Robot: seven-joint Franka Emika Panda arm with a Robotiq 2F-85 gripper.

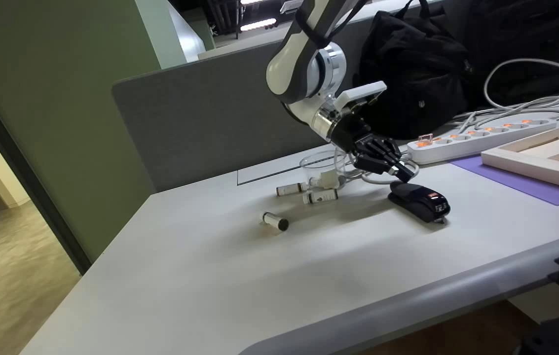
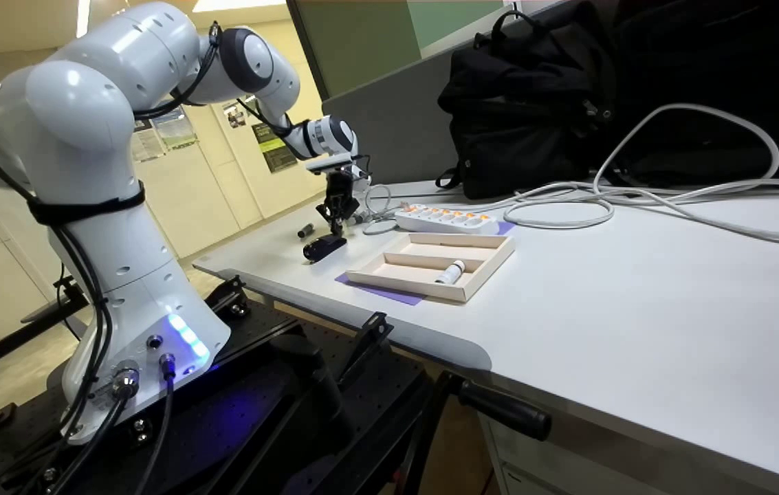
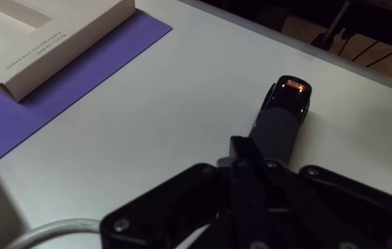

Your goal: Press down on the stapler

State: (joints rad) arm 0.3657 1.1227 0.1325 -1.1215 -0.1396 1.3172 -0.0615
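The black stapler [image 1: 420,202] lies on the white table in both exterior views [image 2: 324,249]. In the wrist view the stapler [image 3: 277,126] points away from me, with its orange label at the far end. My gripper [image 1: 404,173] is shut, fingertips together and with nothing seen between them. It points down at the stapler's back end in both exterior views [image 2: 336,229]. In the wrist view the gripper tip [image 3: 246,147] covers the stapler's near end and sits toward its left side. I cannot tell whether the tip touches the stapler.
Several small white cylinders [image 1: 275,221] and a white plug with a looped cable are near the stapler. A shallow wooden tray [image 2: 399,282] on a purple sheet [image 1: 516,180], a white power strip [image 1: 486,140] and cables stand beside it. A black backpack [image 1: 412,74] is behind.
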